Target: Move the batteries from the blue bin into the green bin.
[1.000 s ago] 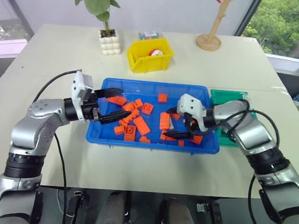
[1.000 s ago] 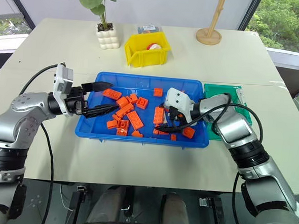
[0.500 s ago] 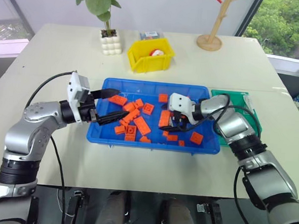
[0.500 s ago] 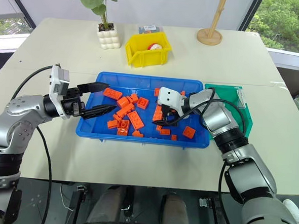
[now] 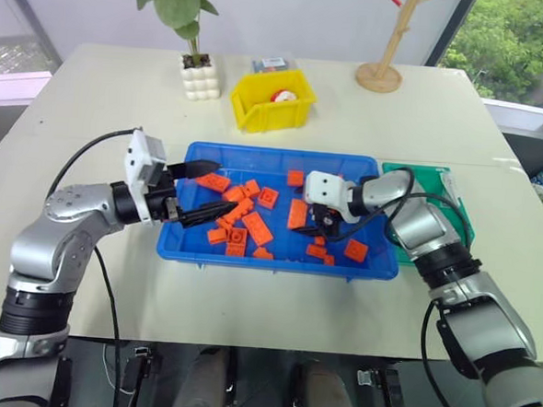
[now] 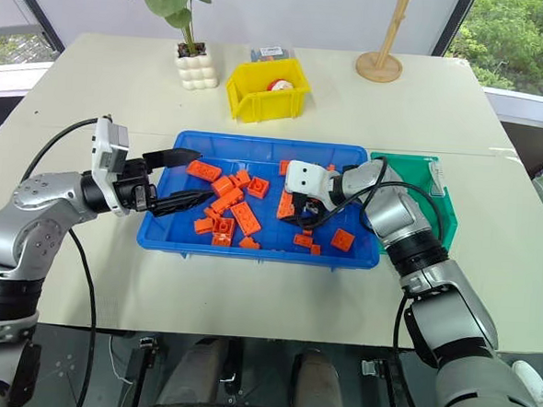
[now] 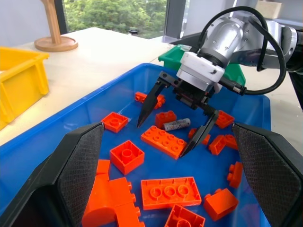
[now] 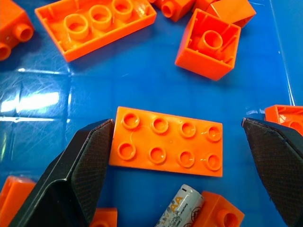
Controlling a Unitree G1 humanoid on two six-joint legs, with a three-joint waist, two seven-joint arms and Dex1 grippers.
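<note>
A pale bench [image 5: 103, 92] carries a blue bin [image 5: 277, 259] scattered with orange bricks [image 5: 256, 226], and a green bin [image 5: 460, 215] just beside it. The right gripper [image 7: 175, 120] reaches down into the blue bin, jaws wide apart, straddling a long orange brick beside one silvery battery [image 7: 176, 125]. The left gripper [image 5: 208, 192] hovers over the bin's other end, jaws apart, empty.

Orange bricks [image 7: 163, 140] crowd the battery [image 7: 176, 125] on both sides; open above.
</note>
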